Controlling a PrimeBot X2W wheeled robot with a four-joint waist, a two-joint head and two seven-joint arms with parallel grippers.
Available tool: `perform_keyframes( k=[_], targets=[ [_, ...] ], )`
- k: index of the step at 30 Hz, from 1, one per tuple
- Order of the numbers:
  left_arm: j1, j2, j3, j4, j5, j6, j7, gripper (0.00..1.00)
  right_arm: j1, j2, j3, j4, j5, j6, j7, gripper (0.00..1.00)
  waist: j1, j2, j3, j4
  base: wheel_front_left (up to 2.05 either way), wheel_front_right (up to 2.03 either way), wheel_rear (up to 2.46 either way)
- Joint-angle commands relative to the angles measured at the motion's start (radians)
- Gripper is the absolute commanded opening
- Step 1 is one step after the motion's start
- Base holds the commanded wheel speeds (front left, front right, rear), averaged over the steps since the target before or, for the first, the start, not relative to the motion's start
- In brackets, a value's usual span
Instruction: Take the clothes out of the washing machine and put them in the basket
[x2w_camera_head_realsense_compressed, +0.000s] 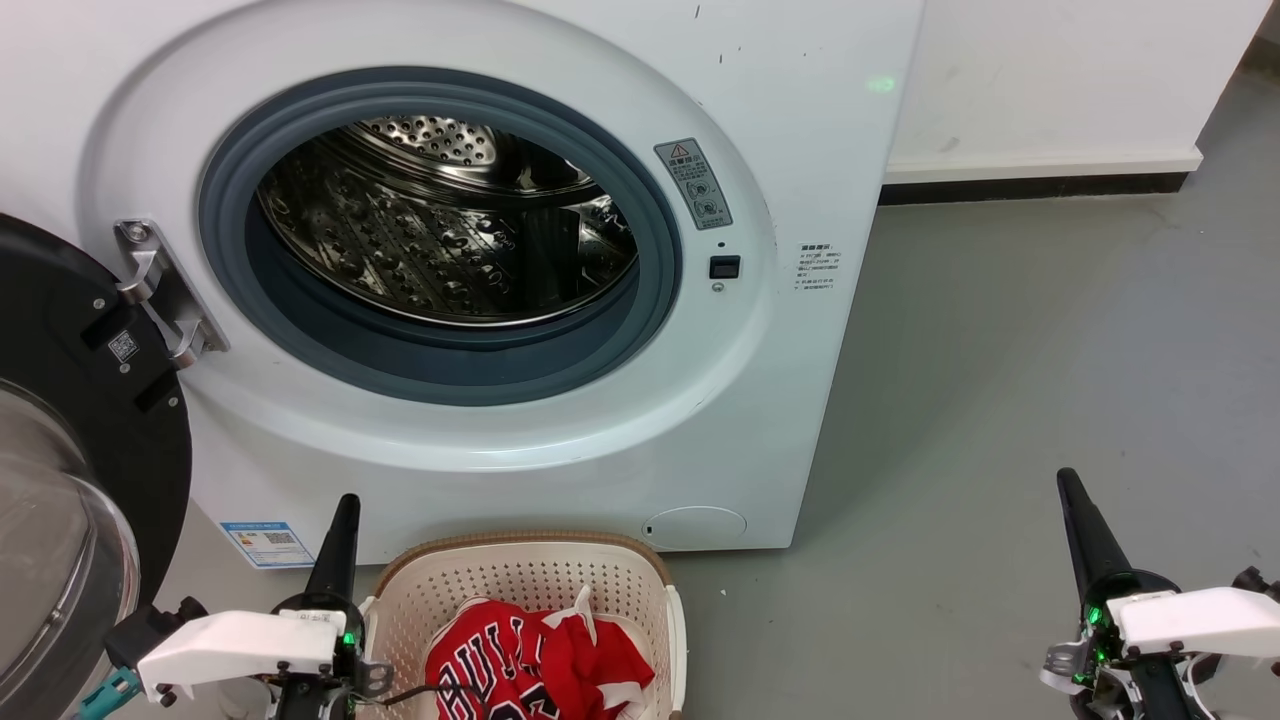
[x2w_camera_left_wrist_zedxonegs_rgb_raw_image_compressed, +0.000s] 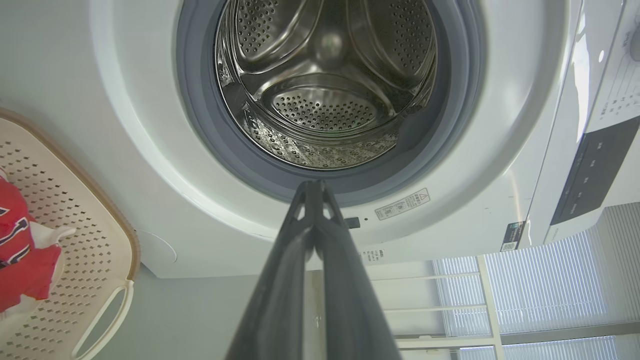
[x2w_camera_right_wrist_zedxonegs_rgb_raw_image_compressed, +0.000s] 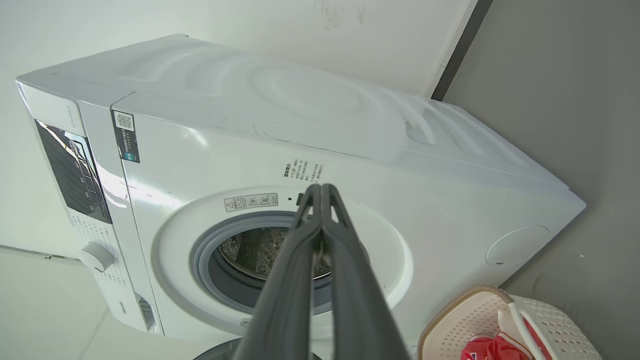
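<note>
The white washing machine (x2w_camera_head_realsense_compressed: 640, 420) stands with its dark glass door (x2w_camera_head_realsense_compressed: 70, 470) swung open at the left. Its steel drum (x2w_camera_head_realsense_compressed: 440, 230) looks bare inside, as in the left wrist view (x2w_camera_left_wrist_zedxonegs_rgb_raw_image_compressed: 325, 100). The red clothes (x2w_camera_head_realsense_compressed: 530, 665) lie in the cream basket (x2w_camera_head_realsense_compressed: 520, 560) on the floor in front of the machine, also seen as clothes (x2w_camera_left_wrist_zedxonegs_rgb_raw_image_compressed: 20, 250) in the basket (x2w_camera_left_wrist_zedxonegs_rgb_raw_image_compressed: 85, 240) and as clothes (x2w_camera_right_wrist_zedxonegs_rgb_raw_image_compressed: 495, 347) in the basket (x2w_camera_right_wrist_zedxonegs_rgb_raw_image_compressed: 470, 310). My left gripper (x2w_camera_head_realsense_compressed: 346, 500) is shut, holding nothing, just left of the basket. My right gripper (x2w_camera_head_realsense_compressed: 1066, 478) is shut over bare floor at the right.
Grey floor (x2w_camera_head_realsense_compressed: 1020, 380) stretches to the right of the machine. A white wall with a dark skirting (x2w_camera_head_realsense_compressed: 1040, 187) runs behind it. The open door juts out at the left, close to my left arm.
</note>
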Motion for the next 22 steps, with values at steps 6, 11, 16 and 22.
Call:
perform_keyframes(
  k=[6, 11, 16, 22],
  targets=[
    [-0.025, 0.000, 0.006, 0.005, -0.066, -0.009, 0.019, 0.00, -0.031, -0.005, -0.005, 0.004, 0.069, 0.000, 0.019, 0.00, 0.0000, 0.0000, 0.000, 0.001, 0.00, 0.00, 0.00],
    [-0.032, 0.000, 0.008, 0.011, -0.108, -0.010, 0.028, 0.00, -0.032, -0.004, -0.008, 0.009, 0.111, 0.000, 0.030, 0.00, 0.0000, 0.0000, 0.000, 0.002, 0.00, 0.00, 0.00],
    [-0.033, -0.001, 0.009, 0.015, -0.139, -0.012, 0.035, 0.00, -0.037, -0.003, -0.010, 0.013, 0.143, 0.000, 0.038, 0.00, 0.0000, 0.0000, 0.001, 0.003, 0.00, 0.00, 0.00],
    [-0.042, -0.001, 0.012, 0.022, -0.187, -0.014, 0.047, 0.00, -0.045, -0.002, -0.013, 0.019, 0.190, 0.000, 0.052, 0.00, 0.0000, 0.0000, 0.001, 0.005, 0.00, 0.00, 0.00]
  ],
)
